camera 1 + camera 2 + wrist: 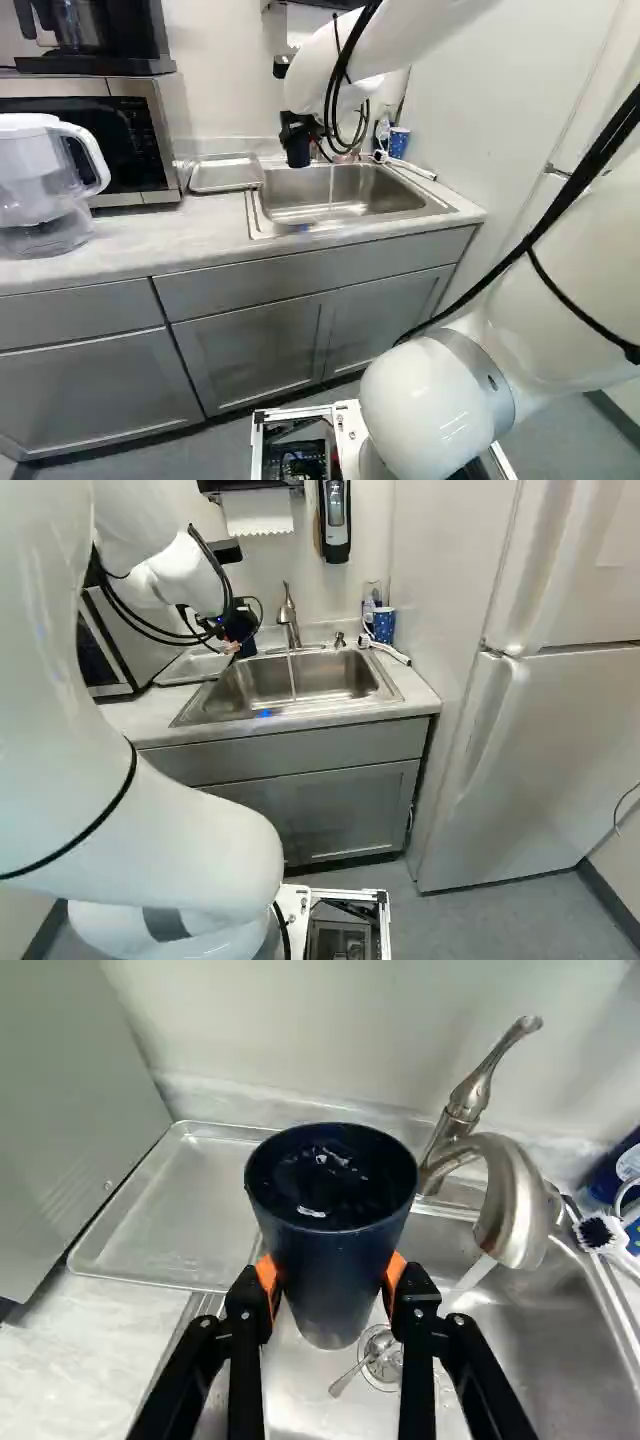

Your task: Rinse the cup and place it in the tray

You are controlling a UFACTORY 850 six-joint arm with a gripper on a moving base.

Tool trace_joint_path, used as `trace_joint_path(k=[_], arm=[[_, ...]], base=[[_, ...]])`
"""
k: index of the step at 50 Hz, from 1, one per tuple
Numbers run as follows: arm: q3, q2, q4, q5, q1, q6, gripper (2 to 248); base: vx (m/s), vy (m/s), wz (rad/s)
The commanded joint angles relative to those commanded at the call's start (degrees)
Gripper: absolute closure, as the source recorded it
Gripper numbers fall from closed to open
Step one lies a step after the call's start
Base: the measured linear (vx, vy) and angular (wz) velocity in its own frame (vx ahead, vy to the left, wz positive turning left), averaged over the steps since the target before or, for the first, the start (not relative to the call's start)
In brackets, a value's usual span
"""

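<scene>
My gripper is over the left end of the sink in the left base view, holding the dark blue cup. In the wrist view the gripper is shut on the cup, an orange pad against each side. The cup stands about upright, mouth facing the camera, with wet glints of water inside. The metal tray lies flat on the counter beside the sink, left of it in the left base view; its visible part is bare. Water runs from the faucet, beside the cup and apart from it, into the sink.
A spoon lies by the sink drain. A brush and a blue patterned cup stand at the sink's far corner. The microwave borders the tray; a water pitcher stands nearer. A fridge is at the right.
</scene>
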Motion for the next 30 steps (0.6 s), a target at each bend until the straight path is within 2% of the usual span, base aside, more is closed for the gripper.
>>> trace_joint_path(k=[30], arm=[[-1.2, 0.2, 0.0, 3.3, 1.4, 0.0, 129]], base=[[0.000, 0.000, 0.000]])
